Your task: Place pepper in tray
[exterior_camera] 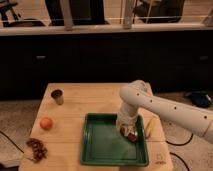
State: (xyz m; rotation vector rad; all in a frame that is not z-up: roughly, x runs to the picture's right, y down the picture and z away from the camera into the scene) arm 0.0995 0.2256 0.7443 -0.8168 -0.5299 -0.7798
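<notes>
Gripper (128,131): down at the tray's (100,152) 3 o'clock side, on the pepper (132,135); I cannot tell its grip.
Pepper: inside the tray, near the rim.
Around: yellow item (150,126) outside at 3; orange fruit (46,123) at 9; cup (57,96) at 10.

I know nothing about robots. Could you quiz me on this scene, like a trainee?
1. True or false: the orange fruit lies inside the green tray.
2. Where is the claw? A) beside the metal cup; B) low over the tray's picture-right side, at the red pepper; C) above the orange fruit.
3. Fill in: the dark reddish bunch lies near the table's front-____ corner, as pictured.
Key: 1 false; 2 B; 3 left.
</notes>
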